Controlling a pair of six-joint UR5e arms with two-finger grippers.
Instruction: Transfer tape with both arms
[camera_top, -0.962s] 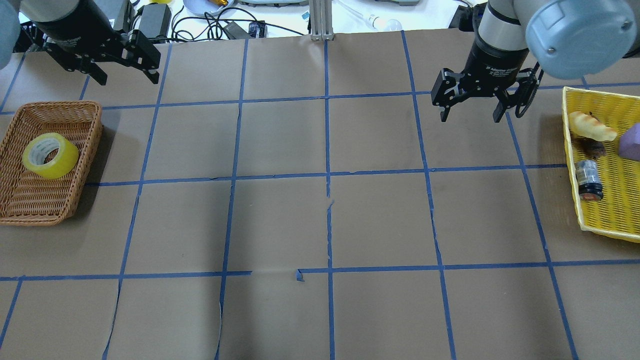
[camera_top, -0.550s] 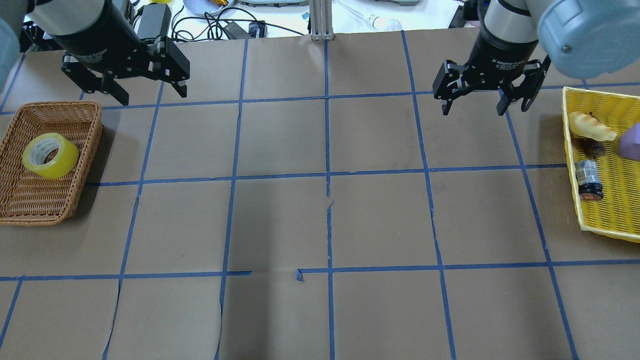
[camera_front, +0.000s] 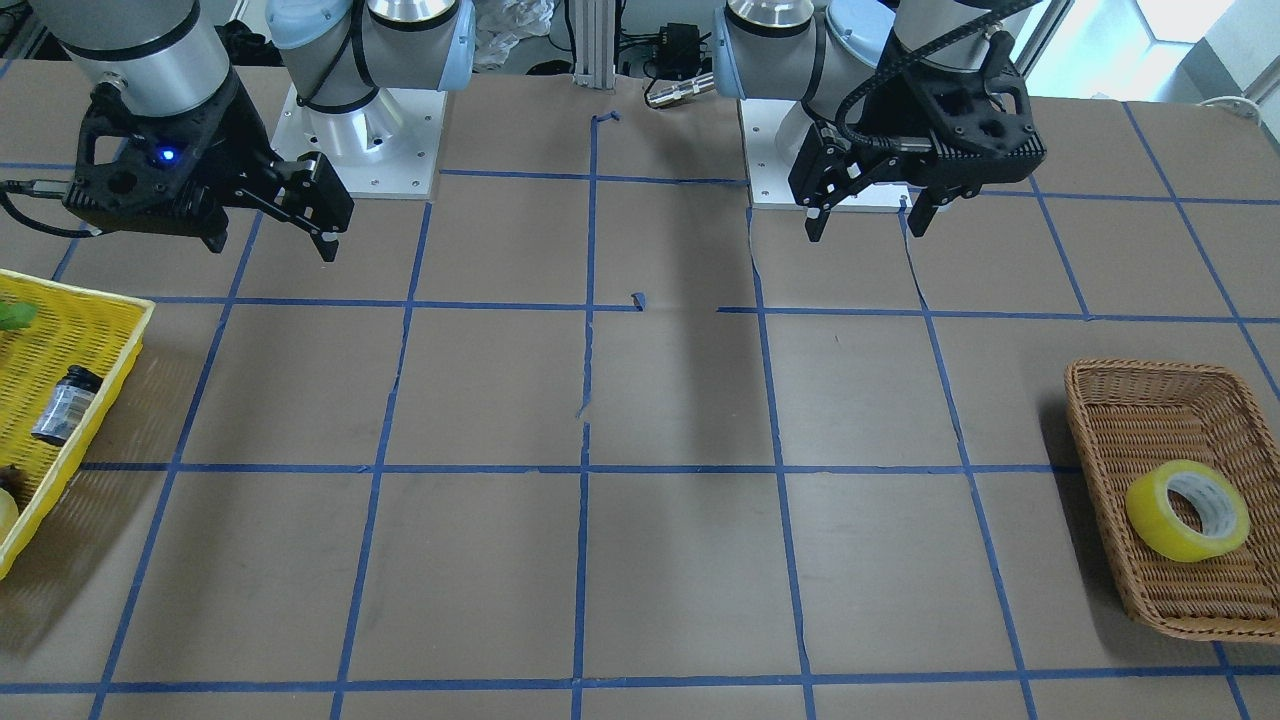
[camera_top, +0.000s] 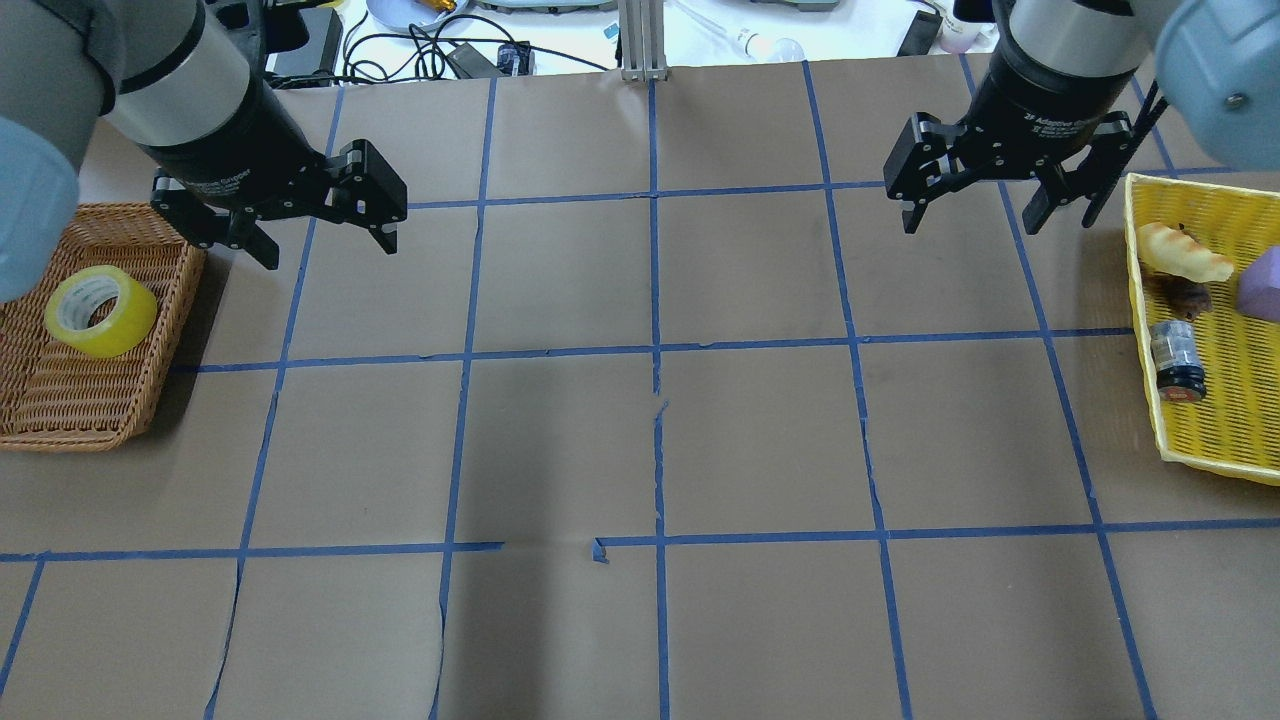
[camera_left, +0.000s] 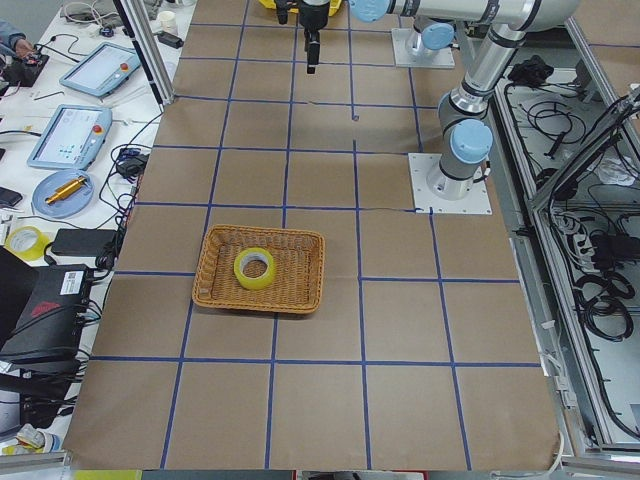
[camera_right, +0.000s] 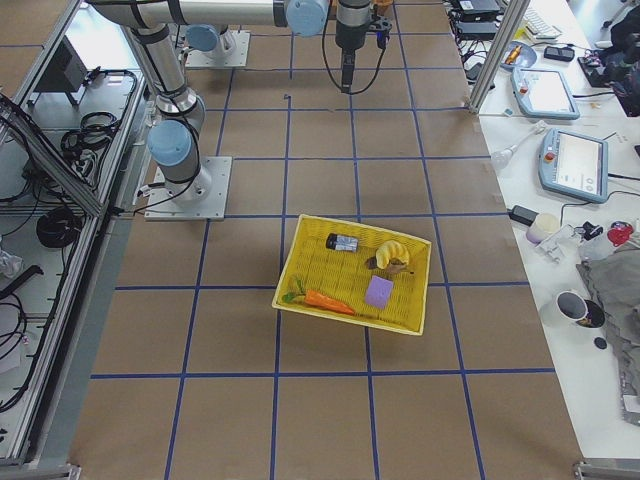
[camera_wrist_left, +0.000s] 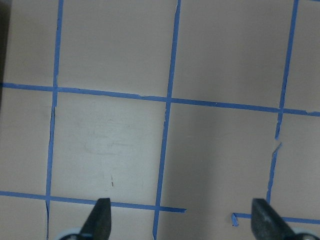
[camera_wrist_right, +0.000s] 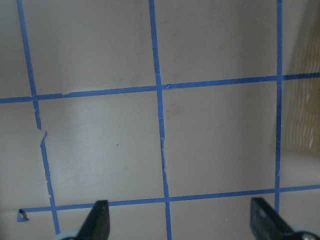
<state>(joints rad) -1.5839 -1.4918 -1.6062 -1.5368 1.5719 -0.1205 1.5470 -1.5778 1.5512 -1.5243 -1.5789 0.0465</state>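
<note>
The translucent yellow tape roll (camera_top: 100, 311) lies in a brown wicker basket (camera_top: 60, 435) at the table's left end. It also shows in the front view (camera_front: 1187, 510) and the exterior left view (camera_left: 255, 268). My left gripper (camera_top: 330, 252) is open and empty, above the table just right of the basket's far corner. It also shows in the front view (camera_front: 863, 232). My right gripper (camera_top: 968, 228) is open and empty, above the table left of the yellow basket (camera_top: 1200, 200). Both wrist views show only open fingertips over brown paper.
The yellow basket holds a small dark bottle (camera_top: 1177, 360), a bread-like piece (camera_top: 1185, 252) and a purple item (camera_top: 1262, 285). Brown paper with a blue tape grid covers the table. Cables and devices lie beyond the far edge.
My left gripper has come forward and to the right, from the back left corner to beside the wicker basket. My right gripper has shifted slightly right and back. Both stay open.
</note>
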